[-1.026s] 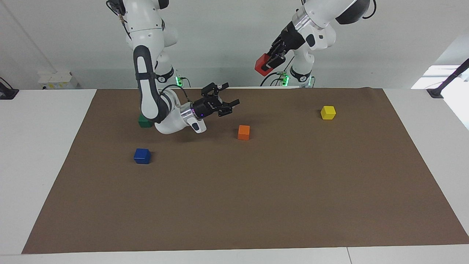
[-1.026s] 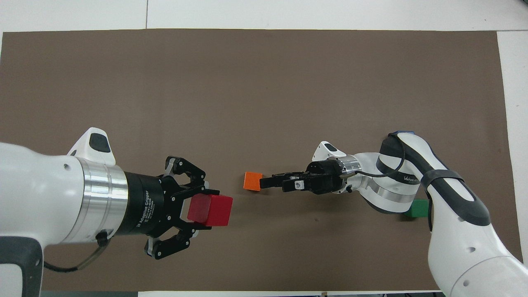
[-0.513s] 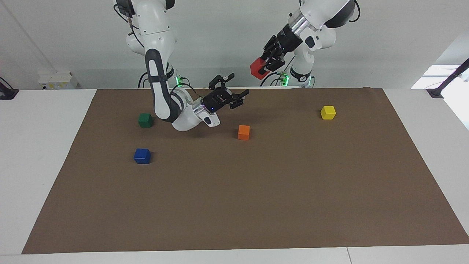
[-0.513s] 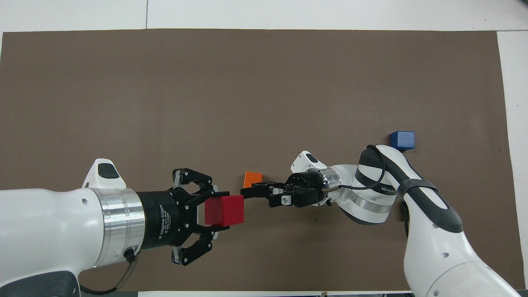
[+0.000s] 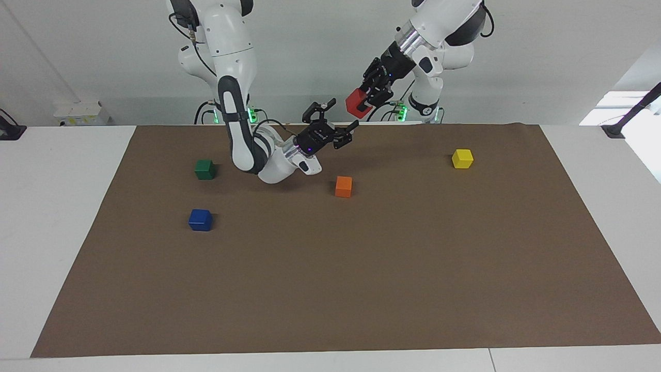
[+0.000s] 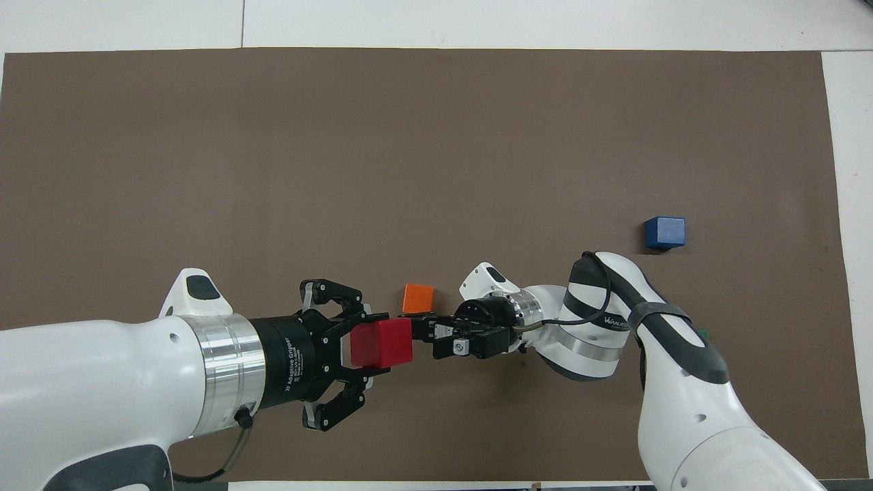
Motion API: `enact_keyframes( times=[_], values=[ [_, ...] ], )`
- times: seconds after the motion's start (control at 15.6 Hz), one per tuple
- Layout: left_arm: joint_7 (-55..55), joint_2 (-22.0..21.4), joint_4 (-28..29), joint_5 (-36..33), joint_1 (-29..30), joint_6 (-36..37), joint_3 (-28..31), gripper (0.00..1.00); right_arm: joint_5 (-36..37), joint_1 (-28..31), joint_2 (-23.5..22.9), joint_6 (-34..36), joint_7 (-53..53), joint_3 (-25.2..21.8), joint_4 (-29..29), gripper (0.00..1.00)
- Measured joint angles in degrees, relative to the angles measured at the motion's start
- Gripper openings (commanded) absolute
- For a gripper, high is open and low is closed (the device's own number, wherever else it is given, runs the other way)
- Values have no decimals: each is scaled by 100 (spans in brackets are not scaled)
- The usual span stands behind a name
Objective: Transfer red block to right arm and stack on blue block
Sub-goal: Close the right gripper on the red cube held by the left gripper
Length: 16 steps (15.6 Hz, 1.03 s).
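Brown mat (image 5: 361, 268) covers the white table. Left gripper (image 5: 367, 96) is raised over the mat's robot-side edge, fingers clamped on the red block (image 5: 355, 103). Right gripper (image 5: 335, 129) is spread wide, tips just below and beside that block, not touching it. Blue block (image 5: 200, 219) sits on the mat toward the right arm's end, farther from the robots than the green block (image 5: 205, 169). Orange block (image 5: 343, 186) lies mid-mat, yellow block (image 5: 462, 158) toward the left arm's end.

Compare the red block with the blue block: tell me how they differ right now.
Colour: the red block is glossy red, the blue block dark blue. Support: the red block is up in the air, held in the left gripper, while the blue block rests on the brown mat, ungripped. Pose: the red block is tilted; the blue block sits flat. Both are cubes that look alike in size.
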<state>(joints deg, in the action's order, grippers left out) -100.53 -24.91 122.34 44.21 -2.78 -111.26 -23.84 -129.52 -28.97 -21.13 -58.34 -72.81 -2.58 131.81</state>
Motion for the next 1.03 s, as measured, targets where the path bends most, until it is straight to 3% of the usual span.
enact_keyframes(
  times=[0.32,0.45,0.51,0.58,0.64,1.03],
  values=[
    [0,0,15,0,-1,-209,-194,0,-99,-66,3,5,-210,55,-25,100],
    [0,0,20,0,-1,-224,-207,0,-99,-67,3,5,-253,97,-26,72],
    [0,0,22,0,-1,-227,-207,0,-99,-67,3,5,-263,105,-26,32],
    [0,0,22,0,-1,-228,-207,0,-99,-67,3,5,-264,106,-26,7],
    [8,0,28,-4,3,-228,-203,0,-101,-63,4,27,-264,105,-26,0],
    [142,2,41,10,4,-228,-183,0,-102,-56,4,65,-246,100,-25,0]
  ],
)
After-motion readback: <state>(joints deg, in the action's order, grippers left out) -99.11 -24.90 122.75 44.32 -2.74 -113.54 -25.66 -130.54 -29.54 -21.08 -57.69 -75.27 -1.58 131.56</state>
